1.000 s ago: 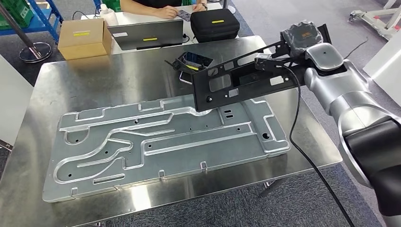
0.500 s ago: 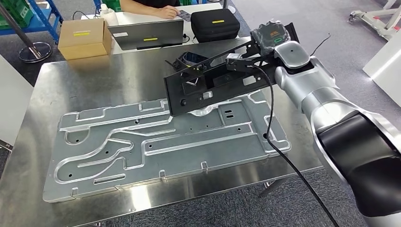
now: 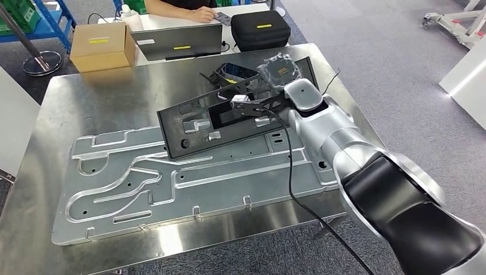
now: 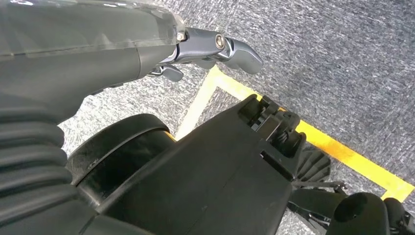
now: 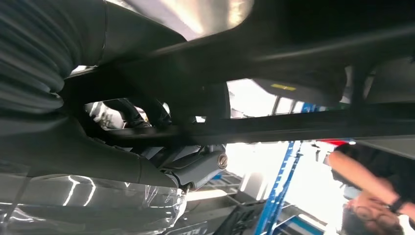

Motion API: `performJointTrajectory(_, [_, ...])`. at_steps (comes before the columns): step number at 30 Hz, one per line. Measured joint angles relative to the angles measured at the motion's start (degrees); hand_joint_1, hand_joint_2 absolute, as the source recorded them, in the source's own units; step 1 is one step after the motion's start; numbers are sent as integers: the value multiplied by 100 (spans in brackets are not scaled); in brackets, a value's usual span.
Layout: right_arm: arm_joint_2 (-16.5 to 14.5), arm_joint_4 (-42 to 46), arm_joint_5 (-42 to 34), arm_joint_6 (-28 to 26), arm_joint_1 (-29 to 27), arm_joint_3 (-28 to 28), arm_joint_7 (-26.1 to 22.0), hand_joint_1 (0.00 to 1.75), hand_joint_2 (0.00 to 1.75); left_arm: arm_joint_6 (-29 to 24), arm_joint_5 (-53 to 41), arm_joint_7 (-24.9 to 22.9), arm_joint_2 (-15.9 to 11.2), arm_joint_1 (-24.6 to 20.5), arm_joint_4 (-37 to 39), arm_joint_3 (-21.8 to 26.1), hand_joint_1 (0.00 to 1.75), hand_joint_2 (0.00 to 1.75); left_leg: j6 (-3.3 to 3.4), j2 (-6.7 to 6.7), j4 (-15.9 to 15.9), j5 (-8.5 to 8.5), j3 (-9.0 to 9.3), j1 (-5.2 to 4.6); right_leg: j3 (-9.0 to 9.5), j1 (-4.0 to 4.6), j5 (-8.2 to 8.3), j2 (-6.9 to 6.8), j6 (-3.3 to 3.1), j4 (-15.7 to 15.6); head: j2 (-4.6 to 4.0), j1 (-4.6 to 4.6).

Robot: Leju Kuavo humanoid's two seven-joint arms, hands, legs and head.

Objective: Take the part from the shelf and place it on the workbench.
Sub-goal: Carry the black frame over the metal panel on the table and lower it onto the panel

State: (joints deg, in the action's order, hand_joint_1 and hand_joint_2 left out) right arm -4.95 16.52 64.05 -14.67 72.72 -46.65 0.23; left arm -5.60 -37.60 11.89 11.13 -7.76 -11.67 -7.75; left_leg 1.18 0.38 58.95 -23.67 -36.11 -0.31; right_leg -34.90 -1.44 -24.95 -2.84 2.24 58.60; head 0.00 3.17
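The steel workbench (image 3: 69, 109) carries a large stamped silver panel (image 3: 189, 177), the landmark for all positions here. My right arm (image 3: 367, 177) has swung across from beyond the panel's far-right corner a second ago and now reaches over that corner. My right hand (image 3: 279, 73), wrapped in clear film, grips the black part (image 3: 229, 123) at its far end; the part has travelled with the arm and now hangs tilted above the panel's far edge near its middle, its lower corner close to the panel, though I cannot tell whether it touches. Beyond the panel lie a laptop (image 3: 176, 41), a black case (image 3: 261, 28) and a cardboard box (image 3: 102, 44), unmoved. The right wrist view adds what the head view lacks: my fingers (image 5: 193, 169) closed under the part's dark bars (image 5: 274, 128), and a person's forearm (image 5: 362, 178) behind. The left wrist view shows my left hand (image 4: 205, 46) hanging over grey carpet and a yellow floor line (image 4: 337, 149), fingers holding nothing, apparently loosely apart.
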Motion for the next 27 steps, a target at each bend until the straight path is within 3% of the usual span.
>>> performJointTrajectory(9, [-302, -82, 4, -95, -382, -2, -9, 175, 175, -99, 51, 10, -9, 47, 2, 110, 0, 175, -7, 16, 0, -5, 6, 0, 0, 0, 1, 22, -2, 0, 0, 0])
performJointTrajectory(27, [-324, -109, -187, -96, -562, 25, -256, 175, 175, -66, -127, -101, -12, -17, 2, 115, 0, 175, -13, 29, 0, -9, 14, 8, -1, 9, 2, 39, -5, 4, 0, 0])
